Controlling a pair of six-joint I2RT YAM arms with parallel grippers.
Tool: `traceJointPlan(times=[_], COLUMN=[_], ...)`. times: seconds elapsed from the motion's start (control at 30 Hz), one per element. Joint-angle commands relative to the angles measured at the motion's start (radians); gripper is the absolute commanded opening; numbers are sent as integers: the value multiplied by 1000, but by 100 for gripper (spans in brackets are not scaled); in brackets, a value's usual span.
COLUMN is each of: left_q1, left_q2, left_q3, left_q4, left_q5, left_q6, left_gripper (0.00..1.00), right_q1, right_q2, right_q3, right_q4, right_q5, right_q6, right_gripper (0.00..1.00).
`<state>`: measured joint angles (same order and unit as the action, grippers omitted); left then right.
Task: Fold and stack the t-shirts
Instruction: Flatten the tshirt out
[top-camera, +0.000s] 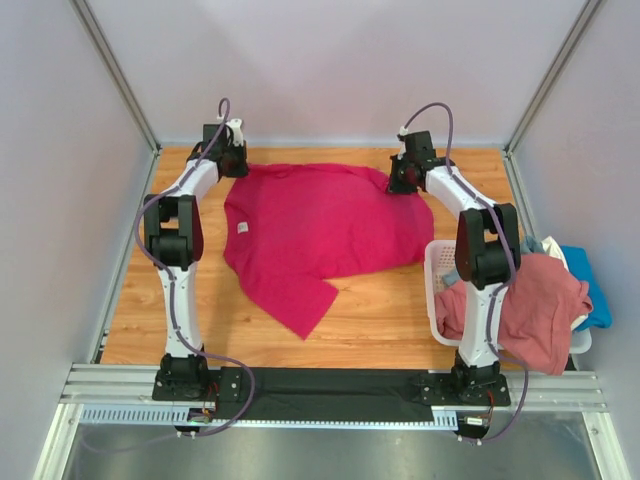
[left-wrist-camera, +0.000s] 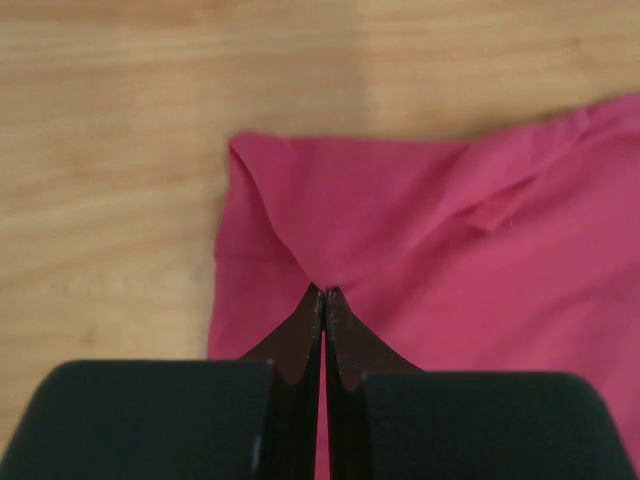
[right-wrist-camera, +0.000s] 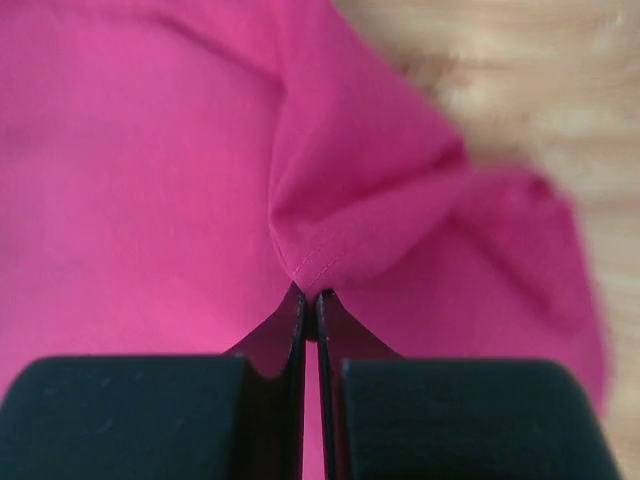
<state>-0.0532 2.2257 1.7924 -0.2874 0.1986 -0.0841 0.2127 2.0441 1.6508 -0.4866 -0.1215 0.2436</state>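
A magenta-red t-shirt (top-camera: 320, 225) lies spread on the wooden table, with a small white neck label (top-camera: 243, 228) at its left. My left gripper (top-camera: 236, 165) is shut on the shirt's far left corner; in the left wrist view the cloth (left-wrist-camera: 400, 230) is pinched at the tips of that gripper (left-wrist-camera: 327, 292). My right gripper (top-camera: 400, 183) is shut on the far right edge; in the right wrist view a hemmed fold (right-wrist-camera: 330, 250) sits between the tips of that gripper (right-wrist-camera: 310, 294). A dusty pink shirt (top-camera: 545, 305), a blue one (top-camera: 592, 285) and a whitish one (top-camera: 548, 247) hang over the basket.
A white lattice basket (top-camera: 436, 285) stands at the right, next to the right arm's base. Grey walls close the cell on three sides. Bare wood (top-camera: 400, 325) shows in front of the red shirt, and a black strip (top-camera: 330, 385) runs along the near edge.
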Motion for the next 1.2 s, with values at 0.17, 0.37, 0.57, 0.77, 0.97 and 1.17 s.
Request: traceJointPlan(times=[0.17, 0.37, 0.57, 0.77, 0.97, 1.17], left_q1=[7, 7, -3, -126, -163, -137], left_q2=[208, 224, 137, 40, -11, -98], left_q3=[418, 435, 234, 61, -76, -79], left_q4=[131, 159, 206, 39, -61, -99], left_q5=[134, 137, 116, -85, -197, -183], left_q6=[-135, -267, -462, -652, -799, -605], left_gripper=[0, 0, 0, 0, 0, 0], right_q1=[-84, -122, -159, -133, -92, -36], right_q2=[244, 358, 390, 381, 341, 193], right_q3=[398, 550, 557, 485, 387, 239], right_q4=[-47, -61, 5, -49, -171, -182], right_q5=[-84, -75, -105, -72, -37, -17], right_q6=[-3, 65, 198, 269, 296, 247], right_gripper=[0, 0, 0, 0, 0, 0])
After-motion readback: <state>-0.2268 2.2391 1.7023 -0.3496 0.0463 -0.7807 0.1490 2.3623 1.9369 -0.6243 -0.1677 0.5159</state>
